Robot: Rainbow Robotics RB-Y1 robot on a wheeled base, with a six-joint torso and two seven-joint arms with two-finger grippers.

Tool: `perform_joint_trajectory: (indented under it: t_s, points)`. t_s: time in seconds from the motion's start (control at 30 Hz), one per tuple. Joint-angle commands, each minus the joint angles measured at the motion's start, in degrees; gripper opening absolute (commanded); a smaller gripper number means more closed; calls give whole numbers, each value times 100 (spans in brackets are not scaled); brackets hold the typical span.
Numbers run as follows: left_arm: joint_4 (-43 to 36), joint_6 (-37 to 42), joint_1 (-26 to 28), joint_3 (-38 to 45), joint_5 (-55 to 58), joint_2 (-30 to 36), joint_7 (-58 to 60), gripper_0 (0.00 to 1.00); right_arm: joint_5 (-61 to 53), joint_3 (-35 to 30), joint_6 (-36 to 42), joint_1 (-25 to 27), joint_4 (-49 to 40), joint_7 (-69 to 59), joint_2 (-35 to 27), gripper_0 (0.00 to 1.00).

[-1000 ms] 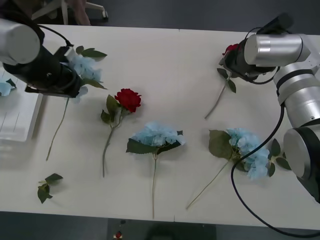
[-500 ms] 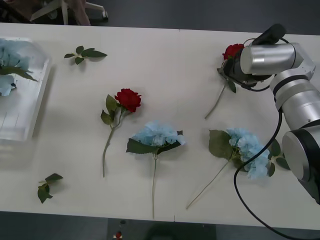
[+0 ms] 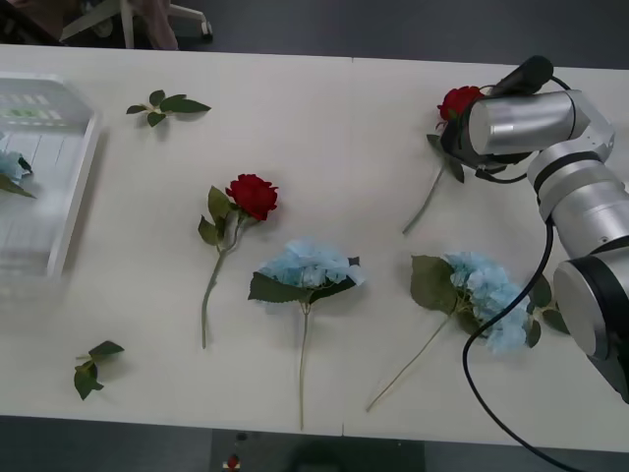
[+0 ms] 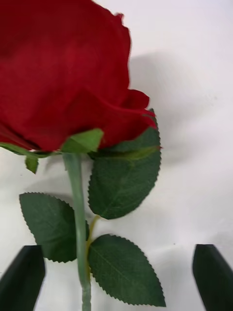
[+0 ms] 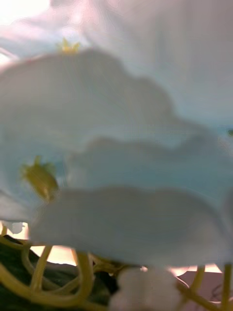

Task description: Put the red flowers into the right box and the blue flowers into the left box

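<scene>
My right gripper (image 4: 116,255) is open, with its black fingers on either side of a red flower's green stem (image 4: 75,204), just below the red head (image 4: 63,73). The front view has this red flower (image 3: 458,100) at the table's far right, beside my right wrist (image 3: 516,123). A second red flower (image 3: 253,195) lies mid-table. Two blue flowers (image 3: 310,264) (image 3: 486,295) lie nearer the front edge. The left box (image 3: 74,187) stands at the far left, with a blue flower (image 3: 10,169) showing at its edge. Pale-blue petals (image 5: 121,160) sit right against the left wrist camera. The right box is out of view.
Loose green leaf sprigs lie at the back left (image 3: 167,103) and at the front left (image 3: 90,366). A black cable (image 3: 472,344) loops over the table's right side beside my right arm. Bare tabletop stretches between the left box and the middle red flower.
My left arm carried a blue flower leftwards out of the front view. Blue heads seen over the left box half a second ago are gone from there. My right wrist shifted slightly left beside the rose.
</scene>
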Motion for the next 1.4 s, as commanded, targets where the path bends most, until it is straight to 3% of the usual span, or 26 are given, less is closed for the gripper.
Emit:
perform_joint_trajectory:
  t_s: [0.03, 0.07, 0.1, 0.13, 0.3, 0.47, 0.77, 0.9, 1.03, 1.4]
  points:
    - [50, -82, -88, 138, 40, -6, -244, 11, 65, 45, -189, -41, -79, -293, 11, 35]
    - [50, -99, -62, 138, 75, -24, -253, 23, 56, 54, -260, -24, -79, -302, 11, 17]
    - [50, -90, -53, 138, 92, -24, -270, 29, 56, 54, -268, -15, -79, -302, 11, 11]
    - [50, -99, -18, 130, 110, -33, -297, 43, 56, 54, -295, -6, -79, -311, 11, 3]
    - [50, -213, 70, 138, 189, -33, -411, 61, 47, 54, -295, 3, -79, -319, 11, 0]
    - [50, -222, 79, 147, 330, -24, -508, 65, 47, 54, -295, -6, -79, -319, 11, 0]
    - [-574, -99, 79, 226, 1947, 319, -376, 76, 30, 54, -66, -50, -140, -293, -112, 0]
    - [-935, -152, 79, 226, 2334, 213, 292, 83, -23, 54, 690, -164, -492, -258, -288, 0]
    - [-1656, -257, 79, 226, 1683, -209, 802, 100, -85, -34, 1727, -199, -1169, -249, -490, 0]
    - [-1866, -662, 87, 226, 541, -1545, 934, 100, -533, -324, 3458, -199, -2417, -91, -982, 0]
